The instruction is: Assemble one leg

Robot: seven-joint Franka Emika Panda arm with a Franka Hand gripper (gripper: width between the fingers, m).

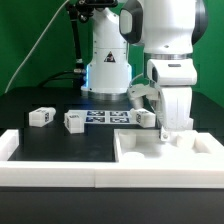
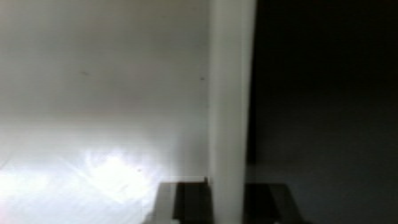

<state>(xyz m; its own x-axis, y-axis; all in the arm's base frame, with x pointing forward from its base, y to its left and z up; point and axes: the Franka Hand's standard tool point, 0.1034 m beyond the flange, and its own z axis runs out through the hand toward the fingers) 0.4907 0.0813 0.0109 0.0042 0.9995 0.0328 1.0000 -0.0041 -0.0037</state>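
The gripper (image 1: 162, 131) reaches down at the exterior view's right, onto the far rim of the large flat white panel (image 1: 170, 152). In the wrist view the gripper (image 2: 226, 190) has its two dark fingers (image 2: 191, 203) on either side of the panel's upright rim (image 2: 228, 100), pressed against it. Three legs, small white blocks with black-and-white tags, lie on the black table: one leg (image 1: 40, 117) at the left, a second leg (image 1: 73, 121) beside it, and a third leg (image 1: 145, 119) just left of the gripper. No leg is held.
The marker board (image 1: 105, 117) lies between the second and third legs, in front of the robot base (image 1: 105, 70). A low white wall (image 1: 50, 168) runs along the table's front, with a side arm running back at the left.
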